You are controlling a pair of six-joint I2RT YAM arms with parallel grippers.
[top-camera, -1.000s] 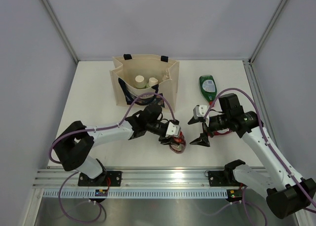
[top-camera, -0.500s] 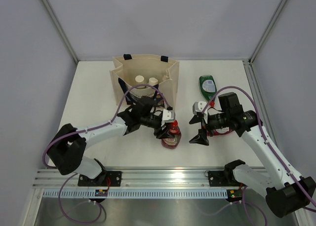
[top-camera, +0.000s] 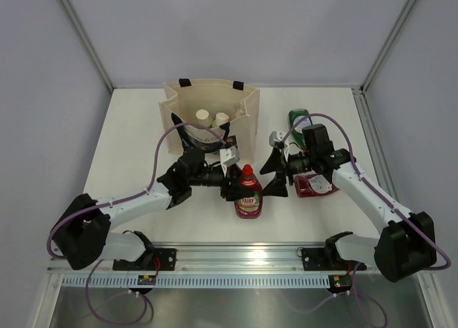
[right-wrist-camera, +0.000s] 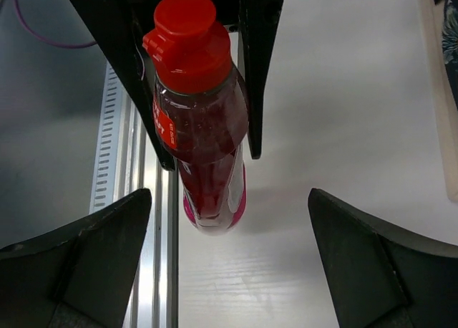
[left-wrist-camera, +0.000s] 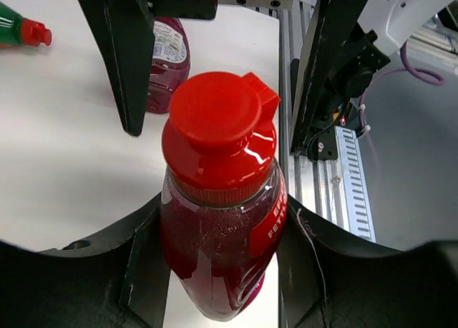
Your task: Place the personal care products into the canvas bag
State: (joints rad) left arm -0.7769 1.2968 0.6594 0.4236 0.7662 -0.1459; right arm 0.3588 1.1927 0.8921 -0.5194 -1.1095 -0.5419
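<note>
Squeeze bottles: two red, one green.

Robotics lab test cell. Plain grey panel walls are boxing in a white table behind and at both sides, with aluminium struts framing them. Along the table's near edge a slotted aluminium rail is carrying two bolted-down robot arm bases. Purple cables are looping above the table.
</note>
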